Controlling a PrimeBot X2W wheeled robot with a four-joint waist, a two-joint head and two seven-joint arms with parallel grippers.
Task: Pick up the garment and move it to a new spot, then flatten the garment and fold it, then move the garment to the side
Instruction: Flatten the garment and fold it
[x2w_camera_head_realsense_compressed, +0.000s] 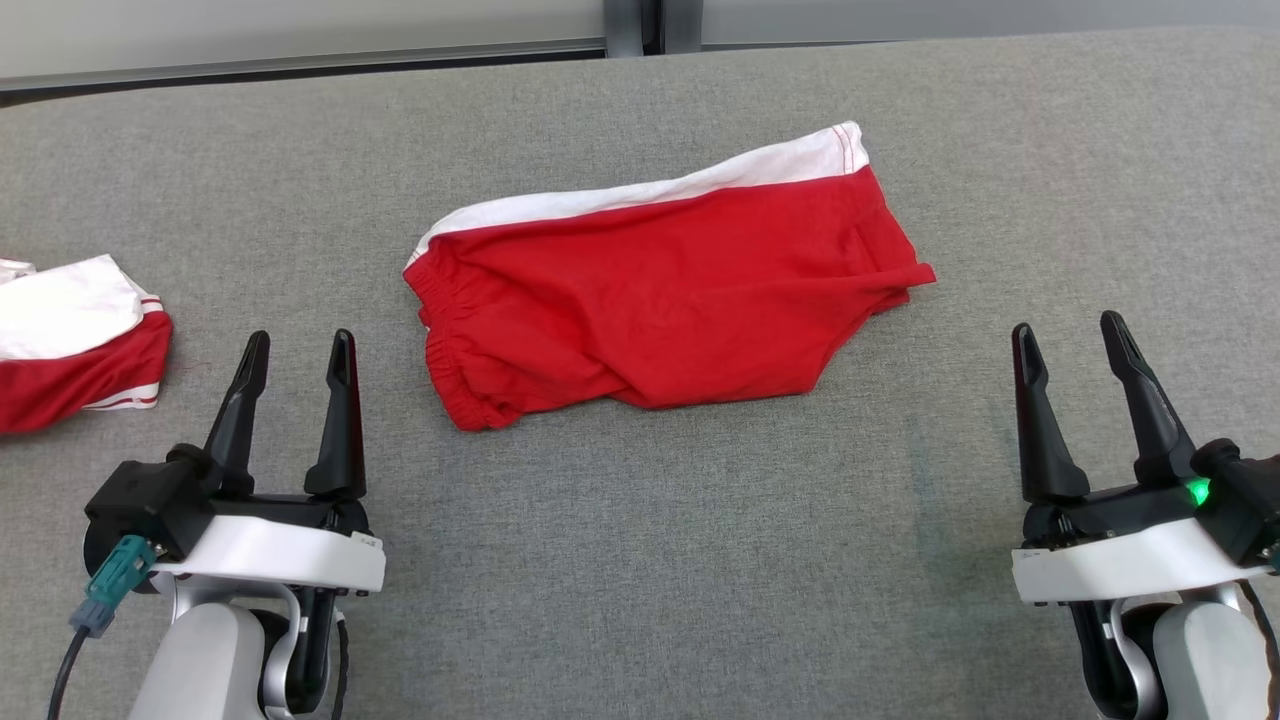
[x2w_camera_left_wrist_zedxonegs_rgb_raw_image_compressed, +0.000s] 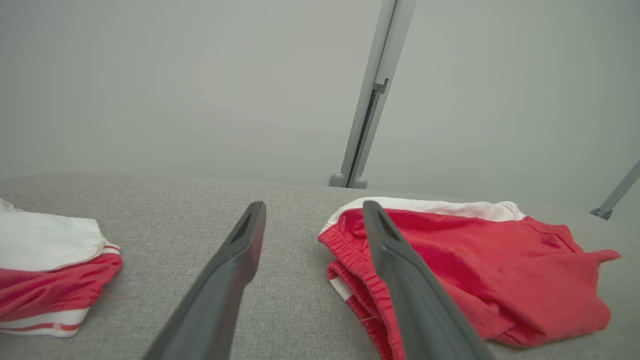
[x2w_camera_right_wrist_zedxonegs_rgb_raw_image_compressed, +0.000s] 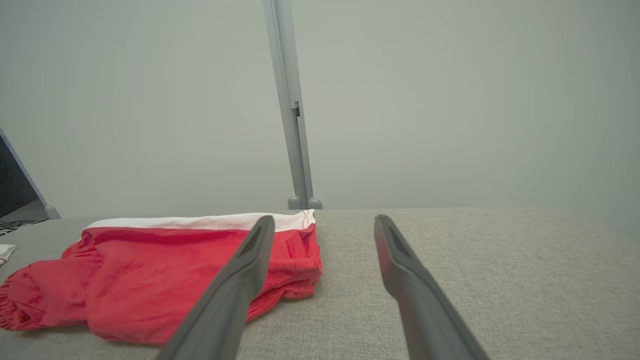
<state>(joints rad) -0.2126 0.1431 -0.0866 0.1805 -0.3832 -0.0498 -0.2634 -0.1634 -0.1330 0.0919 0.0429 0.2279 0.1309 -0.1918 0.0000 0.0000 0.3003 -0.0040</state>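
Jaws, two pairs, gape empty; one garment lies central, a second garment leftward.

Light: bright, diffuse, even | Shadows: soft, thin under garment edge | Focus: head view sharp; wrist views softer, foreground blurred

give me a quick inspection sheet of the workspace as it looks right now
surface: grey fabric tabletop, flat, no spills seen
job's things: red shorts with a white band, lying wrinkled at centre, touched by neither gripper
clutter: second red and white garment at the left edge
grippers: left gripper and right gripper both open, empty, either side of the shorts
cables: dark cable with teal plug at the left wrist
surroundings: pale wall, grey post behind the table
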